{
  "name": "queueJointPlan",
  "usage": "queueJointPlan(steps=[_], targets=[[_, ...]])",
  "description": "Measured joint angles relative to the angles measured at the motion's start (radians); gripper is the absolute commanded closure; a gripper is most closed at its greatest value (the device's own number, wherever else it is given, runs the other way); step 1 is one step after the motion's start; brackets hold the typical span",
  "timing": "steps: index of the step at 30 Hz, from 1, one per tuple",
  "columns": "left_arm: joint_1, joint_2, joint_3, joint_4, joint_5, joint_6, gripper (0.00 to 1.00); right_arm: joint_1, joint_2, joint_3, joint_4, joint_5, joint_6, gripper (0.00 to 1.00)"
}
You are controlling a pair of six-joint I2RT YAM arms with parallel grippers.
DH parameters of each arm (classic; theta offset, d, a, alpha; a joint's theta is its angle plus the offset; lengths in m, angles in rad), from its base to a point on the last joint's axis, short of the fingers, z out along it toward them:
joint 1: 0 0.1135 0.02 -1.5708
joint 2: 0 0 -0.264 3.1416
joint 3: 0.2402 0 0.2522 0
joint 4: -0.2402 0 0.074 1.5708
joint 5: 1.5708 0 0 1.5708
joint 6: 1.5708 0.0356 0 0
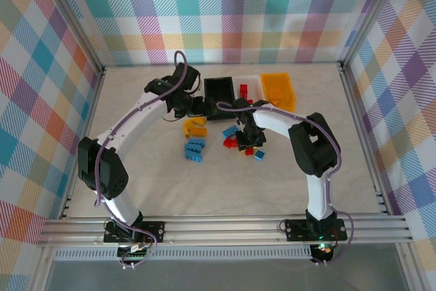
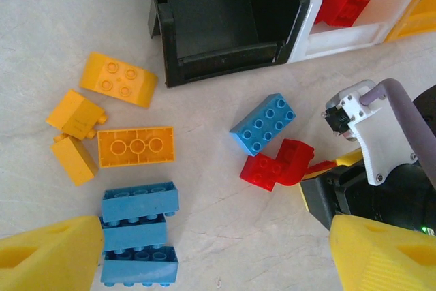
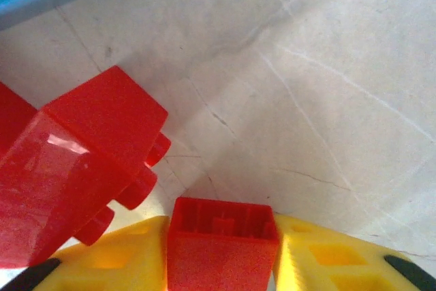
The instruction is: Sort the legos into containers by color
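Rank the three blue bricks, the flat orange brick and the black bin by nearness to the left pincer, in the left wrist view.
1. three blue bricks: lower left, just beside the left pincer.
2. flat orange brick: left of centre, directly above the blue ones.
3. black bin: top of the view, farthest.

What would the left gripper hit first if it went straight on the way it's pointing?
The left gripper would likely meet bare table, between the blue stack and the red bricks; depth is unclear.
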Motion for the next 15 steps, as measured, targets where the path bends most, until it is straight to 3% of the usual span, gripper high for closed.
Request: queueJointPlan(steps=[15], targets=[[0.011, -0.027, -0.057, 0.001, -0.010, -0.001, 0.13, -0.013, -0.109, 0.049, -0.047, 0.021, -0.008, 0.64]])
